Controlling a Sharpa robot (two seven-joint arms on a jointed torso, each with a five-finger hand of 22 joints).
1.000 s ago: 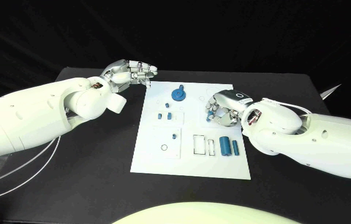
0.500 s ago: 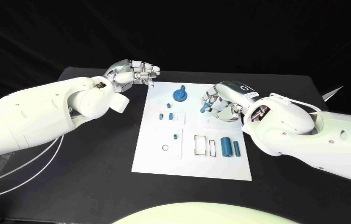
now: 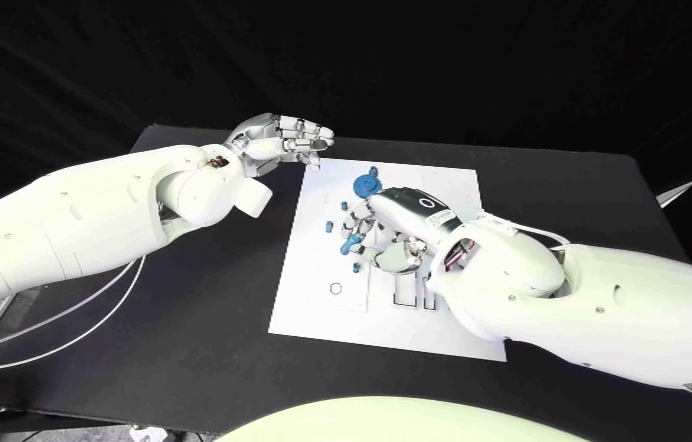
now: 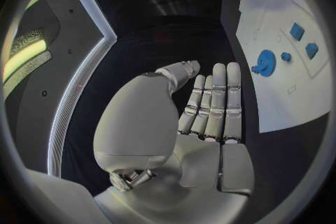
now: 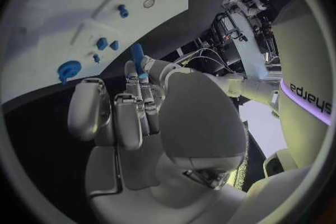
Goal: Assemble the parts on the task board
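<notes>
One task board (image 3: 325,302); two robot hands: left (image 3: 281,139), right (image 3: 392,224).

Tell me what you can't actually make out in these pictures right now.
- Head view: the right hand and its arm cover the middle of the task board, hiding the slots and parts beneath.
- Right wrist view: a blue part sits at the fingers; where it will seat is unclear.
- Left wrist view: the left hand hovers off to the side of the board; the far board corner is cut off.

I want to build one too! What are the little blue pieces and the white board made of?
The blue pieces look like matte plastic: even colour, soft dull shine, though I can't be sure. The white task board looks like a thin, flat, smooth sheet, maybe plastic or painted metal; it is hard to tell.
</notes>
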